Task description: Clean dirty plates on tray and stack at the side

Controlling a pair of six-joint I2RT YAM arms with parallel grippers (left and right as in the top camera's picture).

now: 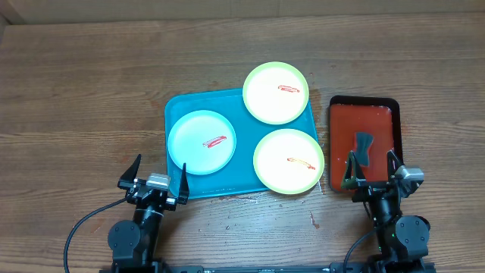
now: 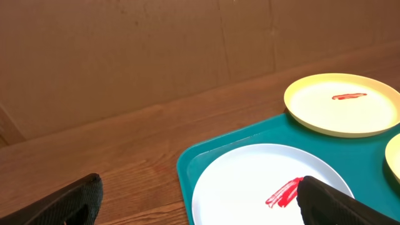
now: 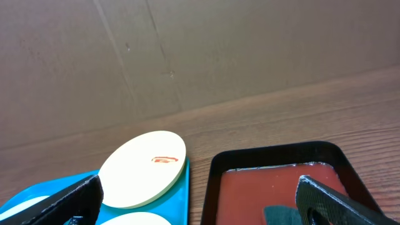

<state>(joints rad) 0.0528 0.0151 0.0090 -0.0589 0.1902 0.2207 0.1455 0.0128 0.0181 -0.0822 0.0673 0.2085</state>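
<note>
My left end effector (image 1: 159, 174) sits at the near edge of the bench (image 1: 76, 91), fingers spread wide and empty, by the near left corner of the teal tray (image 1: 178, 106). On the tray's left part lies the light blue plate (image 1: 201, 142), with a red smear near its centre. Further right, the far yellow-green plate (image 1: 276, 92) overhangs the tray's far rim. The near yellow-green plate (image 1: 289, 161) juts past its right edge. Both are smeared red. Just beside stands the red tray (image 1: 341, 129) with a dark piece (image 1: 364, 145) in it. My right end effector (image 1: 372, 171) is at its near end, spread wide, holding nothing.
</note>
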